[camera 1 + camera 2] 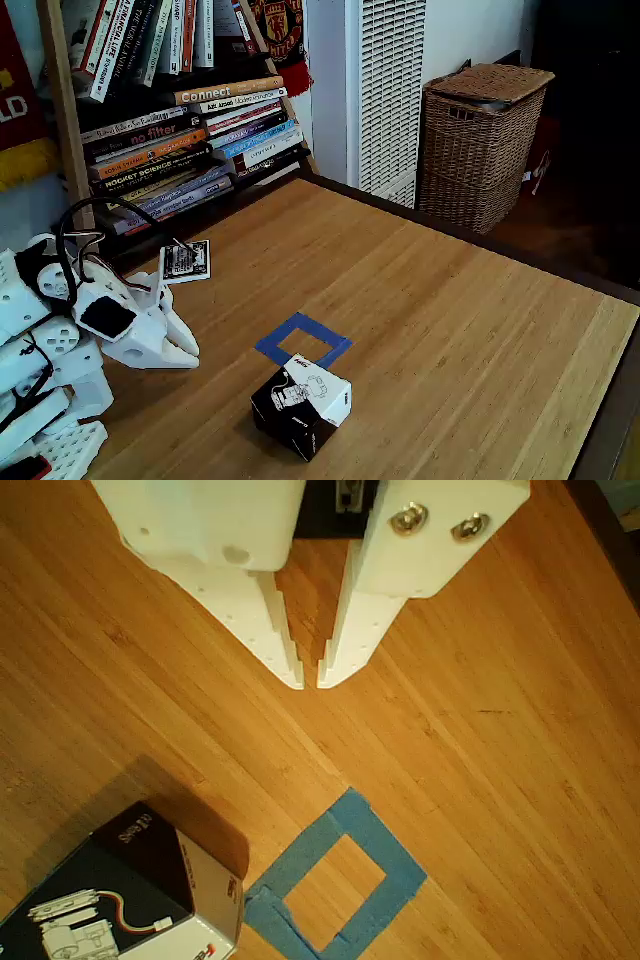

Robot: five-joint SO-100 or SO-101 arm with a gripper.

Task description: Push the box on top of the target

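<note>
Gripper (310,685) nearly closed, empty, above desk (450,300); box (300,405) just beside blue tape target (303,341), unpushed.

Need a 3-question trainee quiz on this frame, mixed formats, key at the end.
1. True or false: the box already sits fully inside the target.
2. In the fixed view, what stands right of the white cabinet? A) wicker basket B) bucket C) chair
3. In the other view, are the end effector fingertips wide apart or nearly together?

Key:
1. False; the box rests beside the tape square, at its near corner.
2. A, the wicker basket.
3. Nearly together, holding nothing, above bare table.
</note>
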